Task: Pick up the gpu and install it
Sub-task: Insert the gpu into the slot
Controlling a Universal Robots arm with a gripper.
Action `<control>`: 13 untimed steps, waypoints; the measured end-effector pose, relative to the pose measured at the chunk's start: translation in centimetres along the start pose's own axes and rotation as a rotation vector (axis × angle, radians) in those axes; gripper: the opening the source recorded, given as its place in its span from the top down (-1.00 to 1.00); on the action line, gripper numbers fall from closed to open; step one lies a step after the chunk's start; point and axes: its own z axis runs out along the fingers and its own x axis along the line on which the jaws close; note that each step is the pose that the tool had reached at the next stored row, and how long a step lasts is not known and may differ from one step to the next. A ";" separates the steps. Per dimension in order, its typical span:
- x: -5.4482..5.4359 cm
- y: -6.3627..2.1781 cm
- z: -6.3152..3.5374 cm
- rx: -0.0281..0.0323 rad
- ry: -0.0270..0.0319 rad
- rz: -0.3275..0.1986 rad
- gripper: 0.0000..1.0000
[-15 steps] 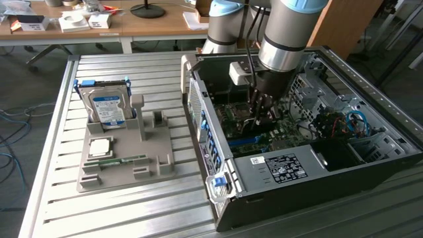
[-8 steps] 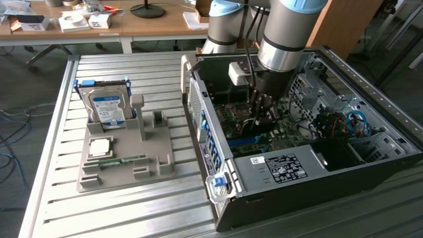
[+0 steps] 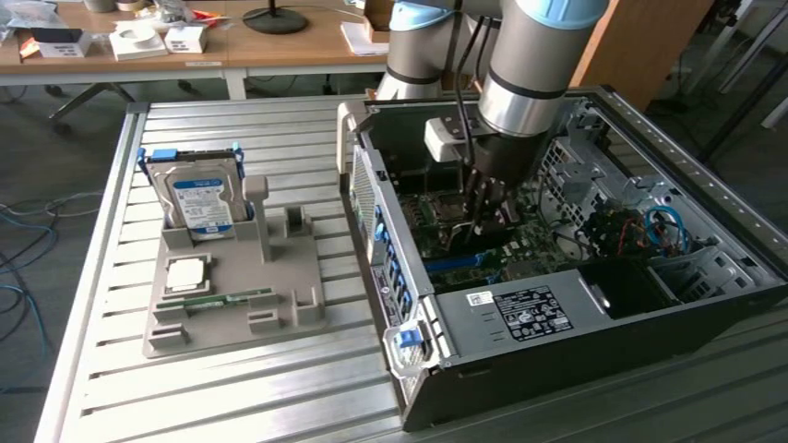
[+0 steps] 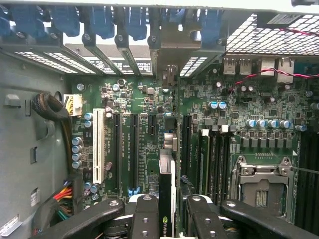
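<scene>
The gpu (image 4: 167,186) is pinched edge-on by the gripper (image 4: 172,206) and held at its twelve o'clock over the motherboard (image 4: 144,99), long axis laid nine-to-three across the exterior view.

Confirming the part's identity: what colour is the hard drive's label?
Label is blue and white; clearest in exterior view.
</scene>
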 end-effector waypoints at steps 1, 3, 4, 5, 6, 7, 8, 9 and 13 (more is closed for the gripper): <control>0.0 0.02 0.01 0.0000 -0.0001 0.000 0.47; 0.0 0.07 0.03 0.0001 -0.0002 0.000 0.47; 0.0 0.09 0.03 0.0001 -0.0003 0.000 0.47; 0.0 0.11 0.04 0.0002 -0.0003 0.000 0.47; 0.0 0.14 0.05 0.0002 -0.0003 0.000 0.47; 0.0 0.17 0.06 0.0002 -0.0004 0.000 0.47; 0.0 0.19 0.06 0.0002 -0.0003 0.000 0.47; 0.0 0.23 0.07 0.0002 -0.0003 0.000 0.47; 0.0 0.38 0.11 0.0002 -0.0002 0.000 0.47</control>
